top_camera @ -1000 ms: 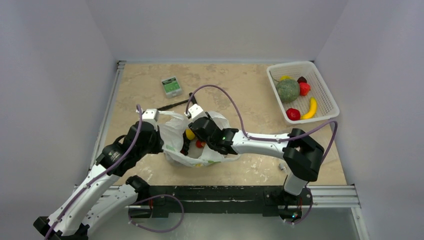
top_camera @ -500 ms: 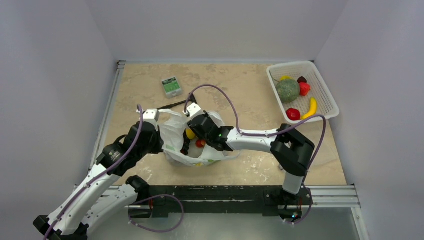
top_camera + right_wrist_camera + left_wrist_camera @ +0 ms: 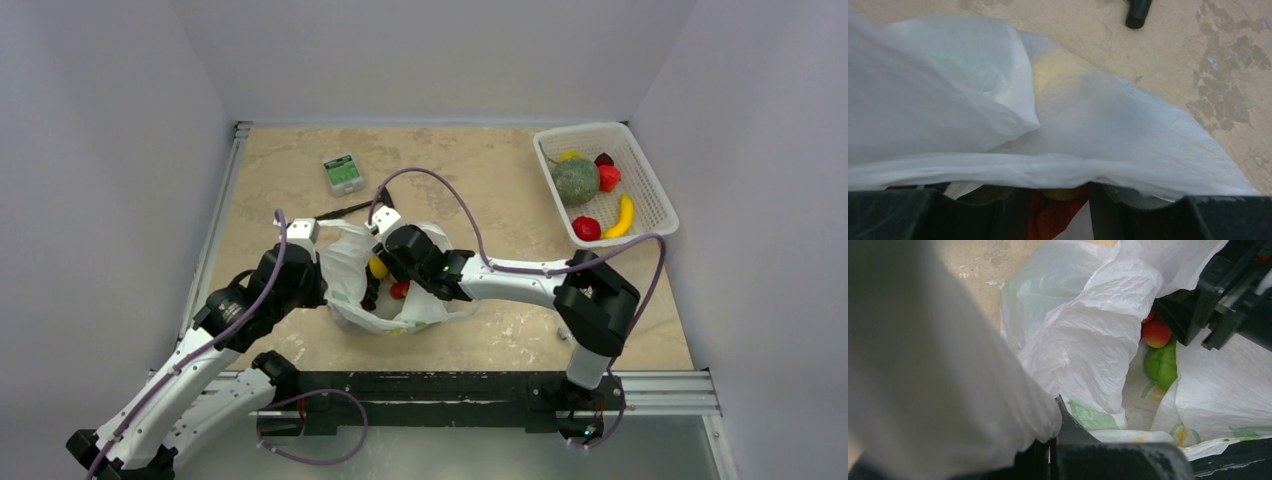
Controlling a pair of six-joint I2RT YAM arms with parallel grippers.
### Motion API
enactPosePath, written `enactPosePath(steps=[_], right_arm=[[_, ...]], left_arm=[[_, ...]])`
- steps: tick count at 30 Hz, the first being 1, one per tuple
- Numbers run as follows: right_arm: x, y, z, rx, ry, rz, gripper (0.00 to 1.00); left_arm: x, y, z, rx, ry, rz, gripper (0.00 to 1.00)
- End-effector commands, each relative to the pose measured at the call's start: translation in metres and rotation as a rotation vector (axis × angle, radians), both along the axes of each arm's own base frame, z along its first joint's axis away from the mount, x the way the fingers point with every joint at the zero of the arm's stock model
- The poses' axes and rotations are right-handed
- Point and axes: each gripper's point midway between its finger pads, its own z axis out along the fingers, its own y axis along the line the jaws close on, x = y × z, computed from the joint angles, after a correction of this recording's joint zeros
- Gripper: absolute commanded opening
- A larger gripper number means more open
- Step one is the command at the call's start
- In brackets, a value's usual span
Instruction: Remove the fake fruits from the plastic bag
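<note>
On the counter [image 3: 500, 170], the left pincer [image 3: 1052, 452] clamps the limp, likely slippery plastic bag [image 3: 1088, 335] by its rim; the right pincer [image 3: 1054, 202] straddles a red fruit [image 3: 400, 290], grip unclear.

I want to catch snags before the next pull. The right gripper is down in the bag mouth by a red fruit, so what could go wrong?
1. A fold of the plastic bag lies right by the right gripper, so closing on the red fruit may pinch film too and drag the bag up.
2. The left gripper pinches only one edge. A tug could pull it free and let the mouth fold shut.
</note>
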Motion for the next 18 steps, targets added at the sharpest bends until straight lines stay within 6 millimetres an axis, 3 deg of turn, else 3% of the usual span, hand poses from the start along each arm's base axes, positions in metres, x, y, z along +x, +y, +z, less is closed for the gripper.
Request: enactPosePath(steps=[1,10,18], right_arm=[[-0.031,0.023,0.057,0.169,0.031,0.198,0.0],[-0.079,0.027,0.081,0.252,0.133,0.412,0.0],[-0.097,0.029,0.093,0.284,0.172,0.494,0.0]], left_arm=[[0.004,-0.001,0.007,-0.009,-0.029,0.01,0.0],[0.004,-0.002,0.006,-0.006,-0.024,0.006,0.0],[0.004,-0.003,0.007,-0.009,-0.026,0.004,0.0]])
